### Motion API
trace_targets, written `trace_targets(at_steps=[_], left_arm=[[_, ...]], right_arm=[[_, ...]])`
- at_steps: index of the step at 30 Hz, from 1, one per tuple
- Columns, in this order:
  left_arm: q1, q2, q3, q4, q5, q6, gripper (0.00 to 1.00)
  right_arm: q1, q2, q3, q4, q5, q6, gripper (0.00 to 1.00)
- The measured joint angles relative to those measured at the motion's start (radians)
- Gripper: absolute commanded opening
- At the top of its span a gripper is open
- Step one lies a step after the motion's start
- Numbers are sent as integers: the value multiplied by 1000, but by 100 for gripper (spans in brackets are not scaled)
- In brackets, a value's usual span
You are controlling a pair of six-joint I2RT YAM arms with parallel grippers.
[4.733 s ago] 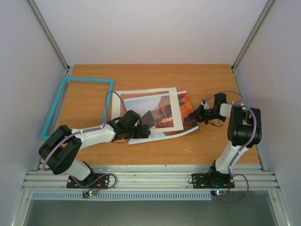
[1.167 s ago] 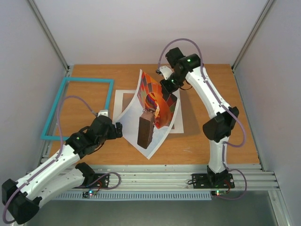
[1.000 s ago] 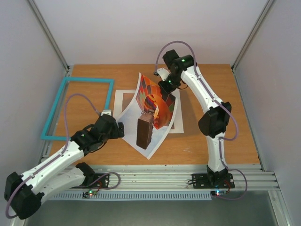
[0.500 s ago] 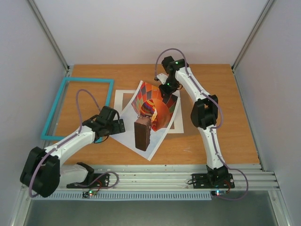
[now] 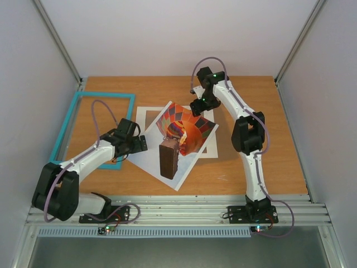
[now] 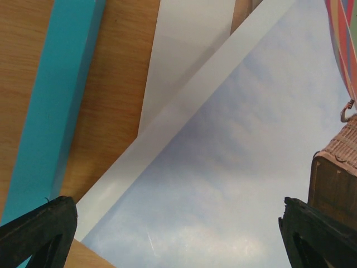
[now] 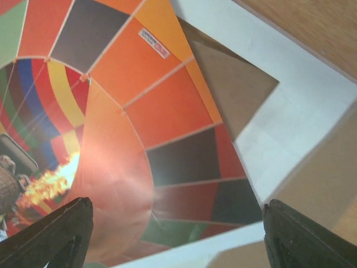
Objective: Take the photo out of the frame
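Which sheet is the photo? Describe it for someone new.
On the table, right of the turquoise frame, a sheet lies diagonally across the white mat. That's the photo: the only printed one, an orange hot-air balloon with a brown basket.

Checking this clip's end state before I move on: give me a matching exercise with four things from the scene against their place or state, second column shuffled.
Things:
1. photo
2. frame
3. white mat
4. right hand

Place or state:
a. flat at the far left, nothing inside it
b. partly covered by the photo
c. lying askew in the middle, balloon side up
d. open, over the photo's far corner

Pairs: 1-c, 2-a, 3-b, 4-d
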Motion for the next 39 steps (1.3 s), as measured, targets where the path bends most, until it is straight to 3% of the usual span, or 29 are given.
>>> trace_targets(at_steps=[4,19,29,39], left_arm=[[23,37,25,0,6,22,99],[55,210,90,6,65,67,99],[58,230,98,2,79,71,99],[58,208,66,-6,109,59,99]], right_arm=[[-5,-115,-145,62,21,51,98],[-2,-712,-970,420,-27,252,98],[56,-898,-1249,571,-67,320,98],[56,-1003,-1339,656,-107,350,99]])
